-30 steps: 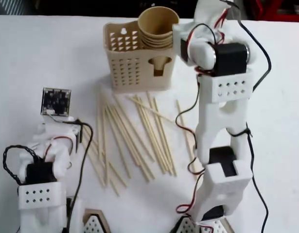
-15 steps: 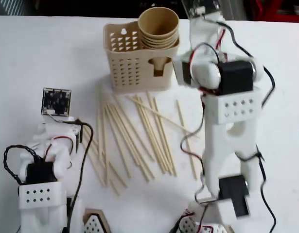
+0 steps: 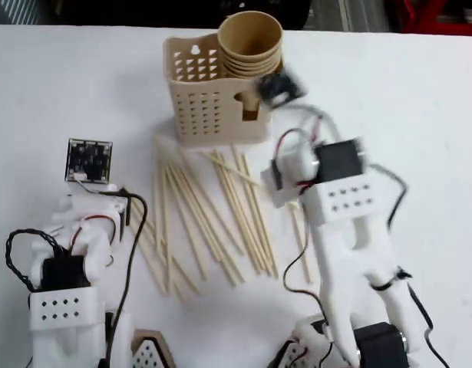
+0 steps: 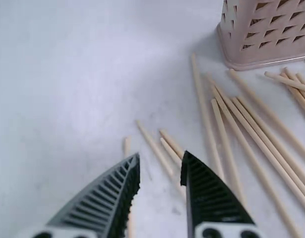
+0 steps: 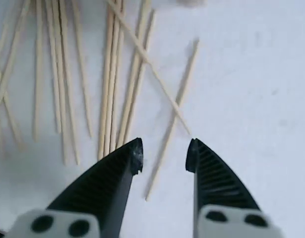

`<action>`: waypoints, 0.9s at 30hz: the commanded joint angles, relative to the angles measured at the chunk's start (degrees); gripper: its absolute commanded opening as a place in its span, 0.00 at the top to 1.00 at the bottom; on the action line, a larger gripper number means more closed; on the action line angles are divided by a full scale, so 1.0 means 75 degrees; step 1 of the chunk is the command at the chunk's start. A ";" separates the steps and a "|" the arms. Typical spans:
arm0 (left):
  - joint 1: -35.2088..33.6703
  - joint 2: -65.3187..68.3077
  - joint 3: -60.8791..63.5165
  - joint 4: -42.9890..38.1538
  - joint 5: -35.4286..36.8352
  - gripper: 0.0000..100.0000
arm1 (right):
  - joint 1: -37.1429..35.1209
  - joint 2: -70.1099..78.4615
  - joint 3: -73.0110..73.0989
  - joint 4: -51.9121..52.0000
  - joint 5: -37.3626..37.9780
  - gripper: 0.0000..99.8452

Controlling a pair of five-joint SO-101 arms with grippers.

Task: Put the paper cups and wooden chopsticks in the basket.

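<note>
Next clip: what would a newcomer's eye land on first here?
First, the wooden chopsticks strewn loosely across the white table, just in front of the basket. Next, the stack of paper cups standing in the basket and rising above its rim. Then the right gripper, open above the chopsticks at the pile's edge.
</note>
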 commanded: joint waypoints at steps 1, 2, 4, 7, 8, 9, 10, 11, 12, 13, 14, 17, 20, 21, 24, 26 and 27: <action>-0.0076 -0.0123 -0.0023 -0.0199 0.0082 0.85 | -0.0393 -0.0275 0.1149 -0.0838 0.0141 0.80; -0.0076 -0.0123 -0.0023 -0.0199 0.0082 0.85 | -0.0451 -0.0275 0.1430 -0.1073 0.0141 0.78; -0.0076 -0.0123 -0.0023 -0.0199 0.0082 0.85 | -0.0498 -0.0275 0.1911 -0.1541 0.0141 0.76; -0.0076 -0.0123 -0.0023 -0.0199 0.0082 0.85 | -0.0522 -0.0275 0.2415 -0.2092 0.0141 0.75; -0.0076 -0.0123 -0.0023 -0.0199 0.0082 0.85 | -0.0522 -0.0275 0.2555 -0.2245 0.0141 0.75; -0.0076 -0.0123 -0.0023 -0.0199 0.0082 0.85 | -0.0533 -0.0264 0.2696 -0.2385 0.0141 0.75; -0.0076 -0.0123 -0.0023 -0.0199 0.0082 0.85 | -0.0627 -0.0252 0.2837 -0.2503 0.0141 0.75; -0.0076 -0.0123 -0.0023 -0.0199 0.0082 0.85 | -0.0756 -0.0193 0.2966 -0.2585 0.0141 0.74; -0.0076 -0.0123 -0.0023 -0.0199 0.0082 0.85 | -0.0897 -0.0064 0.3036 -0.2620 0.0141 0.73; -0.0076 -0.0123 -0.0023 -0.0199 0.0082 0.85 | -0.1061 0.0111 0.3048 -0.2620 0.0141 0.71; -0.0076 -0.0123 -0.0023 -0.0199 0.0082 0.85 | -0.1225 0.0311 0.3048 -0.2632 0.0129 0.69; -0.0076 -0.0123 -0.0023 -0.0199 0.0082 0.85 | -0.1612 0.1049 0.2837 -0.2737 0.0023 0.66; -0.0076 -0.0123 -0.0012 -0.0199 0.0070 0.85 | -0.1682 0.1799 0.2415 -0.2995 -0.0516 0.66; -0.0076 -0.0123 0.0035 -0.0211 0.0059 0.85 | -0.1694 0.2057 0.2309 -0.3089 -0.0551 0.66; -0.0076 -0.0123 0.0234 -0.0586 0.0035 0.85 | -0.1717 0.2784 0.2051 -0.3358 -0.0621 0.66; -0.0076 -0.0123 0.0340 -0.0797 0.0035 0.85 | -0.1717 0.3206 0.1899 -0.3464 -0.0621 0.66; -0.0076 -0.0123 0.0352 -0.0821 0.0035 0.85 | -0.1717 0.3405 0.1829 -0.3475 -0.0621 0.66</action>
